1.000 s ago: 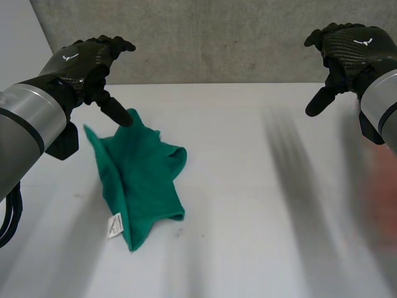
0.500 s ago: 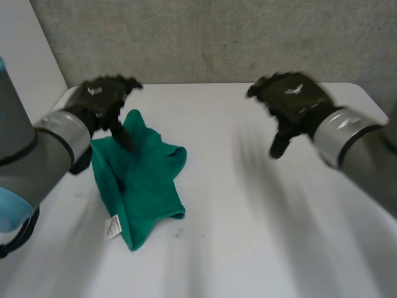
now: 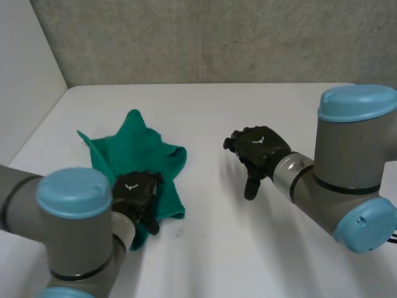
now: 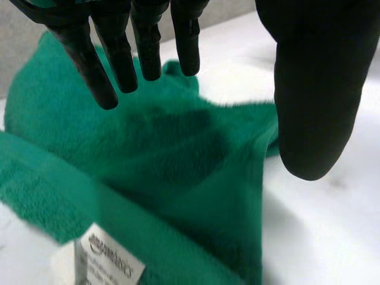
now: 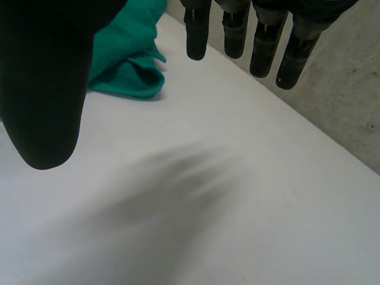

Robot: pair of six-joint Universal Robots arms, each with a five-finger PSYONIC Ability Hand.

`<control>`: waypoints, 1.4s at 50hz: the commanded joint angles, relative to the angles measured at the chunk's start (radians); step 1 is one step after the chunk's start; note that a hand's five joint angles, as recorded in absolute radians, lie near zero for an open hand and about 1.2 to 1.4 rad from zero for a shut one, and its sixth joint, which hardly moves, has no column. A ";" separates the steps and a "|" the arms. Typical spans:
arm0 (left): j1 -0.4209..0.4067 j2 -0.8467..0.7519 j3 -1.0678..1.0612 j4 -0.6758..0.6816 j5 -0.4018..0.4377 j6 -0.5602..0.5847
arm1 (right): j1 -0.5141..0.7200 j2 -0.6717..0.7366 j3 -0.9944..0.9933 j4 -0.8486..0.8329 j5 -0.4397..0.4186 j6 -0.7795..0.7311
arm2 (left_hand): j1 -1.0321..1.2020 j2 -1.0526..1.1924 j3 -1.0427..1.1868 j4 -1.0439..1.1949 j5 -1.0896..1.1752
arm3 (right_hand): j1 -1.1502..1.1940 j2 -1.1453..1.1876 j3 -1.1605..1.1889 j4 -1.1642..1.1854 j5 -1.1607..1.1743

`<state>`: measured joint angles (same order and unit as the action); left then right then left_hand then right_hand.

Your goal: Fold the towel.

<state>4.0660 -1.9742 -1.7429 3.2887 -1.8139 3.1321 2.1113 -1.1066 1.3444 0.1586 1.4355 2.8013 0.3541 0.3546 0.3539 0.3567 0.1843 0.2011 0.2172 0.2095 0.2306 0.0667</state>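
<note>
A green towel (image 3: 139, 158) lies crumpled and loosely bunched on the left half of the white table (image 3: 248, 254). My left hand (image 3: 136, 195) hovers over the towel's near end, fingers straight and thumb spread apart, holding nothing. In the left wrist view its fingers (image 4: 122, 56) hang just above the green towel (image 4: 148, 160), whose white label (image 4: 107, 264) lies under the palm. My right hand (image 3: 257, 152) is open over bare table to the right of the towel. In the right wrist view the towel (image 5: 127, 56) lies beyond the thumb (image 5: 44, 83).
A grey wall (image 3: 217, 37) runs behind the table's far edge, and a white side wall (image 3: 25, 81) stands at the left. Both grey arms with blue caps reach over the table's near half.
Both arms have swung down and inward. My left hand went from the towel's far edge to above its near end. My right hand came from the far right to the table's middle.
</note>
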 commanded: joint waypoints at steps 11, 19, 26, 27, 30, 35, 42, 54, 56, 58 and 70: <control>0.010 -0.098 0.059 0.109 -0.028 0.126 | -0.005 0.001 0.019 -0.011 0.002 0.000 | 1.031 1.031 1.032 1.029 1.027 | -0.027 -0.043 -0.035 -0.056 -0.067; 0.047 0.093 0.075 0.117 -0.024 0.209 | -0.007 0.002 0.004 -0.011 0.057 0.055 | 1.042 1.042 1.042 1.040 1.037 | -0.027 -0.043 -0.035 -0.056 -0.067; 0.044 0.233 0.140 0.100 -0.018 0.312 | 0.001 0.002 -0.033 -0.002 0.057 0.252 | 1.042 1.042 1.042 1.040 1.037 | -0.027 -0.043 -0.035 -0.056 -0.067; 0.044 0.270 0.160 0.092 -0.016 0.338 | 0.006 0.008 -0.047 0.002 0.049 0.324 | 1.042 1.042 1.042 1.040 1.037 | -0.027 -0.043 -0.035 -0.056 -0.067; 0.044 0.323 0.210 0.080 -0.015 0.378 | 0.010 0.036 -0.064 0.007 -0.004 0.444 | 1.042 1.042 1.042 1.040 1.037 | -0.027 -0.043 -0.035 -0.056 -0.067; 0.042 0.356 0.278 0.057 -0.016 0.405 | 0.009 0.042 -0.085 0.007 -0.122 0.626 | 1.042 1.042 1.042 1.040 1.037 | -0.027 -0.043 -0.035 -0.056 -0.067; 0.030 0.382 0.338 0.012 -0.016 0.405 | 0.053 0.079 -0.123 -0.005 -0.178 0.882 | 1.042 1.042 1.042 1.040 1.037 | -0.027 -0.043 -0.035 -0.056 -0.067; 0.010 0.434 0.385 0.014 -0.016 0.405 | 0.237 0.359 -0.411 -0.024 -0.037 0.899 | 1.042 1.042 1.042 1.040 1.037 | -0.027 -0.043 -0.035 -0.056 -0.067; 0.010 0.436 0.385 0.014 -0.016 0.407 | 0.243 0.390 -0.442 -0.017 -0.021 0.899 | 1.042 1.042 1.042 1.040 1.037 | 0.015 -0.001 0.007 -0.014 -0.025; 0.010 0.436 0.384 0.009 -0.016 0.407 | 0.243 0.409 -0.459 -0.008 -0.009 0.893 | 1.042 1.042 1.042 1.040 1.037 | 0.287 0.271 0.279 0.258 0.247; 0.098 0.431 0.219 -0.021 -0.012 0.407 | 0.132 0.106 -0.349 0.015 0.156 0.380 | 1.042 1.042 1.042 1.040 1.037 | 1.195 1.179 1.187 1.166 1.155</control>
<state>4.0951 -1.5424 -1.4081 3.2869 -1.8294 3.5389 2.3437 -0.7602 0.9026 0.1610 1.5666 3.5773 1.0970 1.1946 1.1918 1.1943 0.9557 0.9658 1.1763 1.1702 1.1780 0.9588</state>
